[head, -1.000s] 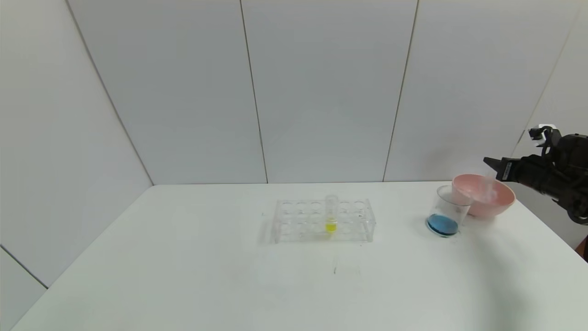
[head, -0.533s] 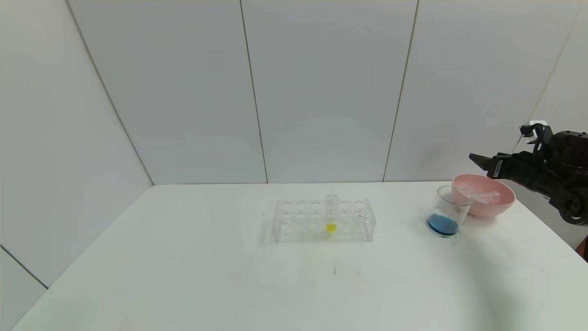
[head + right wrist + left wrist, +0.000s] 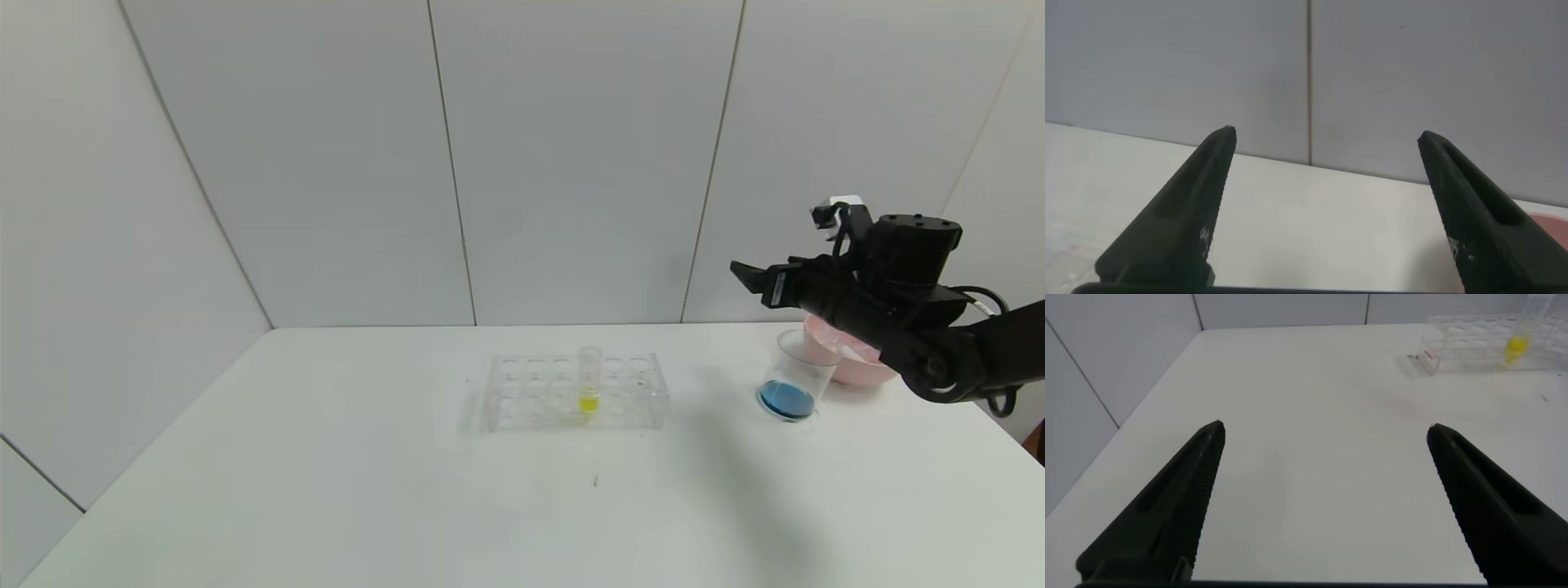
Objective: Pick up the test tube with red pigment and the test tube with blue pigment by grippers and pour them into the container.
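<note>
The container (image 3: 796, 374), a clear tapered cup, stands at the table's right and holds blue liquid at its bottom. My right gripper (image 3: 747, 276) is open and empty, raised above the table just left of and above the cup, pointing toward the rack; in the right wrist view (image 3: 1327, 135) only wall and table show between its fingers. My left gripper (image 3: 1325, 427) is open and empty over bare table, outside the head view. No tube with red or blue liquid is in view.
A clear multi-hole rack (image 3: 575, 394) stands mid-table with one yellow-liquid tube (image 3: 589, 380) upright in it; both also show in the left wrist view (image 3: 1478, 351). A pink bowl (image 3: 849, 363) sits behind the cup, partly hidden by my right arm.
My right arm has swung left and a little up, from over the pink bowl to above and left of the cup. Its fingers stay open.
</note>
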